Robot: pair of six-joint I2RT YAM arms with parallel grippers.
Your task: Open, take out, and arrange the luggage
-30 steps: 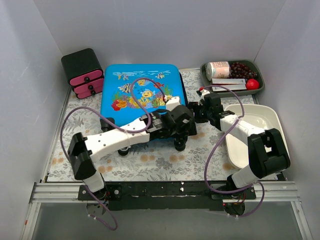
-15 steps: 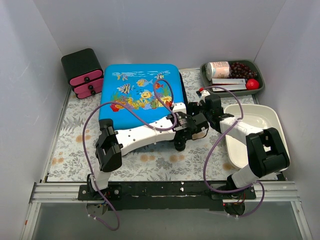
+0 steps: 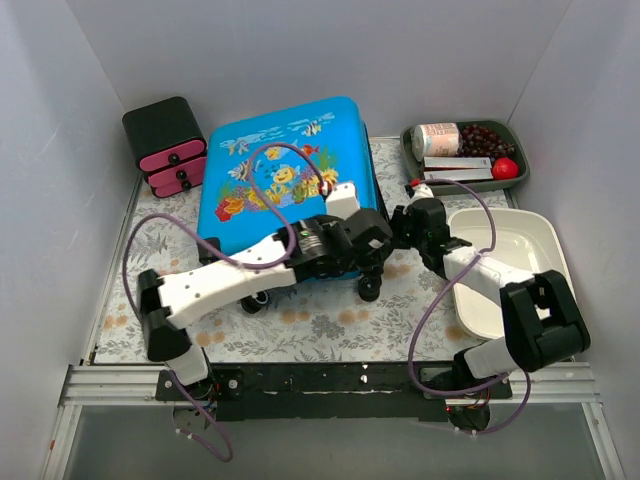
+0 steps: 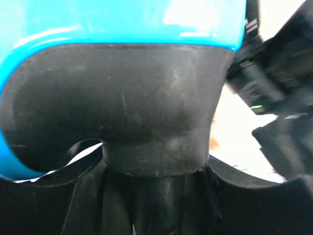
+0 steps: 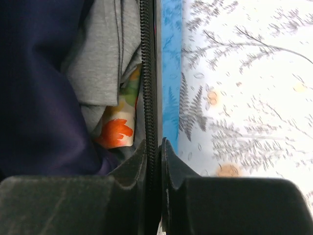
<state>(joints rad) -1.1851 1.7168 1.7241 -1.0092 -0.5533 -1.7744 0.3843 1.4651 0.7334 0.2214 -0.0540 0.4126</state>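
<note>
The luggage [image 3: 285, 175] is a bright-blue fish-print suitcase lying on the floral table, its top shell tilted up. My left gripper [image 3: 362, 252] is at its near right corner. In the left wrist view the gripper [image 4: 154, 169] is shut on the black wheel housing [image 4: 146, 112] under the blue shell [image 4: 122, 22]. My right gripper [image 3: 398, 225] is at the case's right side. In the right wrist view it [image 5: 155, 147] is shut on the black zipper edge [image 5: 146, 73]. Grey, navy and orange-flowered cloth [image 5: 98, 73] lies inside.
A black box with pink drawers [image 3: 167, 147] stands at the back left. A green tray [image 3: 465, 178] with a can, grapes and a red ball sits back right. A white basin [image 3: 505, 235] lies under the right arm. White walls close in on three sides.
The luggage's top shell has lifted and tilted up. The left gripper closed on the wheel corner and the arm shifted. The right fingers closed on the zipper edge.
</note>
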